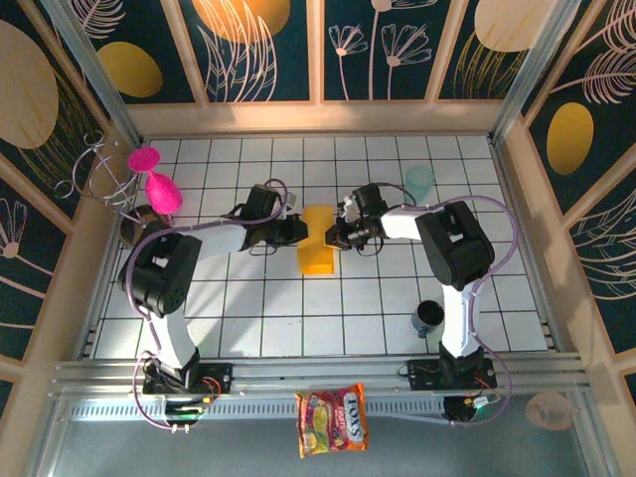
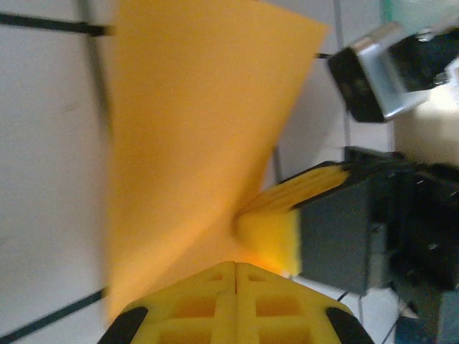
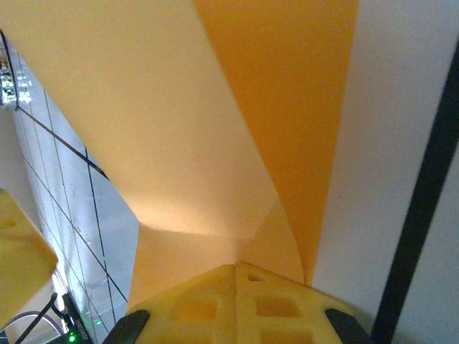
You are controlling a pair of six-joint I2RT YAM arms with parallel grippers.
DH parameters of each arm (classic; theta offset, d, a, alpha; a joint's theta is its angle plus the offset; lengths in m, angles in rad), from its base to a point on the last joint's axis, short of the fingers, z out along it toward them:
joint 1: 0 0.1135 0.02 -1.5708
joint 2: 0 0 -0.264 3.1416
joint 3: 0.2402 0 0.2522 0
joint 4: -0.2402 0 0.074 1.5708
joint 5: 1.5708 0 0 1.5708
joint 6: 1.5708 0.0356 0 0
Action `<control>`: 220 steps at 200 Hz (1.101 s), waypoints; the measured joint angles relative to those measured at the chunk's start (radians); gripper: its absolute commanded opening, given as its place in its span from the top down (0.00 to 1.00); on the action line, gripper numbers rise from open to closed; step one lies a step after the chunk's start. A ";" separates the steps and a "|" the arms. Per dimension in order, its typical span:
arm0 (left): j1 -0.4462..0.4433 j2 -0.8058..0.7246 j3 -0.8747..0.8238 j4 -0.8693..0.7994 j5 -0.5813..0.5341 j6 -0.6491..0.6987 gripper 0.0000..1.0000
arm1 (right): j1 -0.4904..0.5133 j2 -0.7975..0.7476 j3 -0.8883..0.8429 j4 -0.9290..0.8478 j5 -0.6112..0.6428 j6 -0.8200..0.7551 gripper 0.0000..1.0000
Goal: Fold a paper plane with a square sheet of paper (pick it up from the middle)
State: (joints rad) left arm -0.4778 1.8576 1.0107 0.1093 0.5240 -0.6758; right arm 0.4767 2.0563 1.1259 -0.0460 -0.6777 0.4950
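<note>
The square sheet of paper (image 1: 318, 241) is orange-yellow and partly folded, held over the middle of the white tiled table. My left gripper (image 1: 299, 231) is shut on its left edge. My right gripper (image 1: 336, 235) is shut on its right edge, facing the left one. In the left wrist view the paper (image 2: 193, 129) slopes up from my left gripper (image 2: 235, 264), whose yellow jaws are pressed together on it. The right arm's yellow finger (image 2: 283, 222) pinches the same sheet just beyond. In the right wrist view the paper (image 3: 215, 136) creases above my right gripper (image 3: 235, 265), also shut on it.
A pink goblet (image 1: 161, 192) and a wire rack (image 1: 99, 174) stand at the table's left edge. A teal cup (image 1: 419, 179) is at the back right and a dark mug (image 1: 429, 316) at the front right. A red-and-yellow snack packet (image 1: 333, 419) lies below the front rail.
</note>
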 measured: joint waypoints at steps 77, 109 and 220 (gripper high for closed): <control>-0.003 0.123 0.000 0.067 -0.012 -0.070 0.99 | -0.002 0.000 0.000 -0.001 0.000 -0.003 1.00; 0.054 0.073 -0.092 0.122 -0.008 -0.073 0.98 | -0.002 0.000 0.000 -0.002 0.000 -0.011 1.00; -0.004 0.004 -0.031 0.112 -0.064 -0.114 0.99 | -0.003 0.001 0.000 -0.003 0.000 -0.015 1.00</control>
State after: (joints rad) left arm -0.4816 1.8614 0.9794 0.2211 0.4599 -0.7895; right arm 0.4732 2.0571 1.1259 -0.0490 -0.6781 0.4797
